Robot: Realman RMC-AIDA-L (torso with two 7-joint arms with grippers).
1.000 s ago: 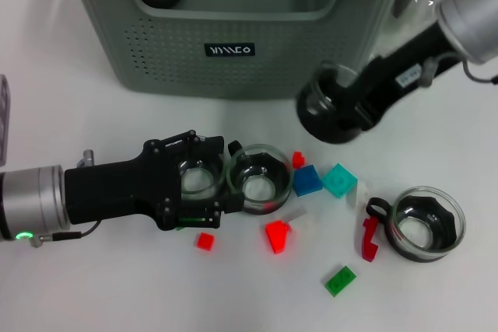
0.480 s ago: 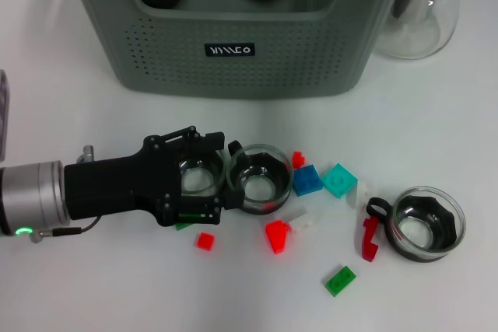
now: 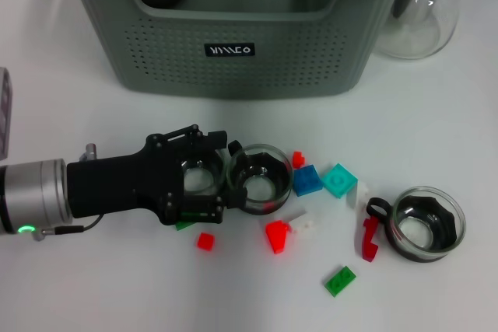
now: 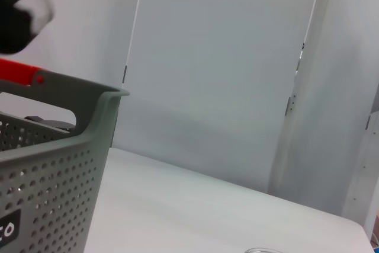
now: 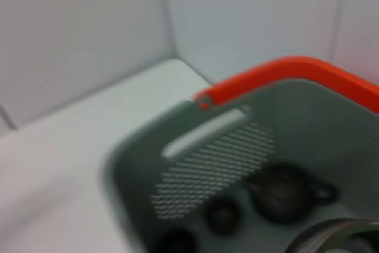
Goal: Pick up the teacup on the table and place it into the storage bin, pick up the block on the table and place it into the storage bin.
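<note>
Gone from view: right arm; left gripper (image 3: 208, 184) fingers hold nothing.

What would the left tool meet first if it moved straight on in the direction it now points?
Probably the glass cup right at the tip of the left tool. The blue block lies just beyond it. Whether the tool touches the cup cannot be told.

Grey-green perforated storage bin (image 3: 233, 44); red, blue, teal, green blocks (image 3: 307, 181).
</note>
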